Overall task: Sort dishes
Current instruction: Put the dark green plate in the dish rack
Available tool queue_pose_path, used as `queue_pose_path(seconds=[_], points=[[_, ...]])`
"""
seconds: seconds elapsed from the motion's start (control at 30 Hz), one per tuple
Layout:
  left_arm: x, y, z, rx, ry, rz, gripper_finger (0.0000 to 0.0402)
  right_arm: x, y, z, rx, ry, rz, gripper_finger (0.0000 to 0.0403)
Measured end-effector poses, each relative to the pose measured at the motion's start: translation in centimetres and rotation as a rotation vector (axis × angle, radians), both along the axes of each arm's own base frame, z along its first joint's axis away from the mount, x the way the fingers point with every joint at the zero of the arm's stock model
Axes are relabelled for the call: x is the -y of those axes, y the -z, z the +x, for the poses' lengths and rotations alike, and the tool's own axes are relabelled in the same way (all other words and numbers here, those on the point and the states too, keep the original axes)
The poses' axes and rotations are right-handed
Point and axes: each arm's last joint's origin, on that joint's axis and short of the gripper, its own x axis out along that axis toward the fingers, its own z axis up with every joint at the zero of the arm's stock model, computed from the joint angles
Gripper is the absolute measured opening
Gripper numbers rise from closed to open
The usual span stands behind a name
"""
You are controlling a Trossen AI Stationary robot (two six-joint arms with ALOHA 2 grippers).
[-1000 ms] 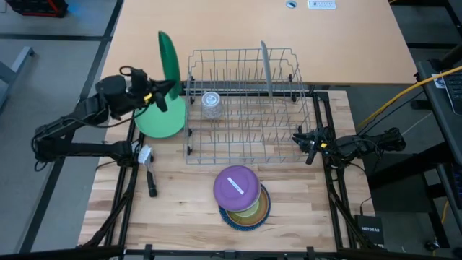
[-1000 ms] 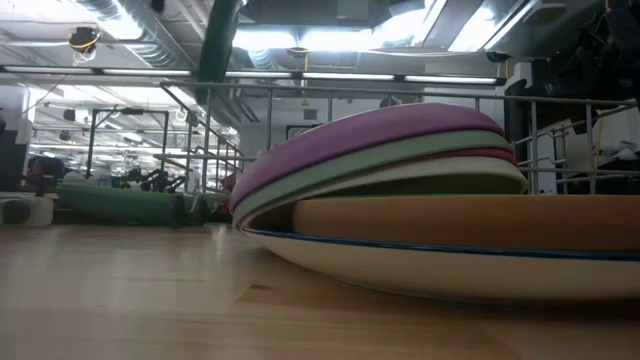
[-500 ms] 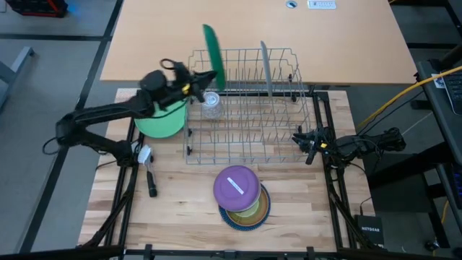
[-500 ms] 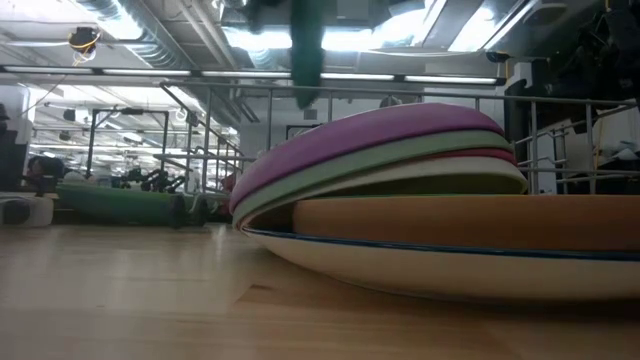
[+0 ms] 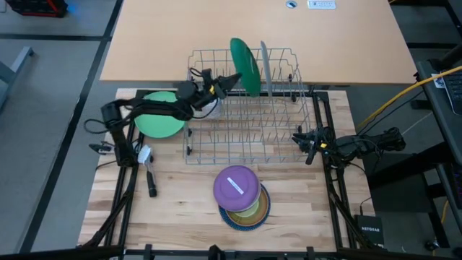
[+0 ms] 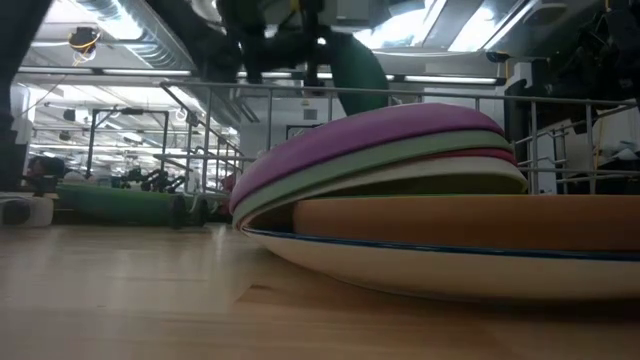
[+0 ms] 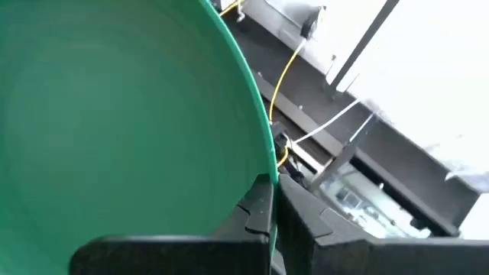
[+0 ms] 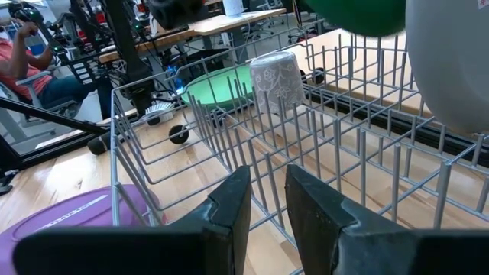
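Two green plates (image 5: pixel 245 56), one stack (image 5: pixel 241 198)

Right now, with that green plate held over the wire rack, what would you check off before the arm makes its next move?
1. Grip: left gripper shut on the rim of the green plate: ok.
2. Plate on edge for slotting: it stands upright over the dish rack: ok.
3. Neighbouring slot: a grey plate stands upright just beside it; whether they are apart: cannot tell.
4. Clear cup in the rack, under the left arm: whether the arm clears it, cannot tell.
5. Right gripper waits at the rack's right side, holding nothing: ok.
6. Remaining stack of dishes sits undisturbed on the table: ok.
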Motion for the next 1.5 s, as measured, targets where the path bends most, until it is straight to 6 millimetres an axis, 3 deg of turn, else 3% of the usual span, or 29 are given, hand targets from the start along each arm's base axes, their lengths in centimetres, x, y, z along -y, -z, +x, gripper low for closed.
queue_pose_path(seconds=[0.13,0.33,0.83,1.2,1.5], points=[[-0.6,1.6,0.5,0.027,-0.005,0.0,0.0,0.0,0.0,0.0,0.0,0.0,-0.001,0.0088],[-0.9,2.4,0.7,0.012,-0.017,0.001,0.0,0.0,0.0,0.0,-0.001,0.0,-0.002,0.0088],[-0.7,1.3,1.2,0.011,-0.041,0.089,0.0,0.0,0.0,0.0,0.003,0.0,-0.001,0.0088],[-1.6,-0.3,2.8,-0.131,-0.078,0.111,0.0,0.0,0.0,0.0,0.003,0.0,-0.001,0.0088],[-1.7,0.1,2.9,-0.177,-0.062,0.101,0.0,0.0,0.0,0.0,0.001,0.0,-0.002,0.0088]])
